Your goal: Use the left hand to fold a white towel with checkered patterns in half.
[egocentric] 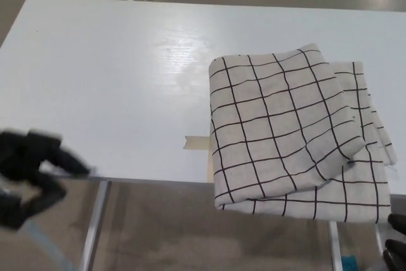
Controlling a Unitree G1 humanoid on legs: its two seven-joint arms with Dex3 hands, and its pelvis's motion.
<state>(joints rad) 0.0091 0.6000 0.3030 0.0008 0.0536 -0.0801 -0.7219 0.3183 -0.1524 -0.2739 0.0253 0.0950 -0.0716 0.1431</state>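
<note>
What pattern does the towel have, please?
White towel with a thin black check, seen in the head view.

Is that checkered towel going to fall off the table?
Not likely. The folded towel already hangs over the front edge of the white table, but only a small part does, so a small tug or nudge there shouldn't slide it to the floor. The top layer also sits crooked over the bottom one, so the fold may come undone if bumped. The left robot hand is low at the table's edge, holding nothing and well away from the towel, so it couldn't catch it quickly.
</note>
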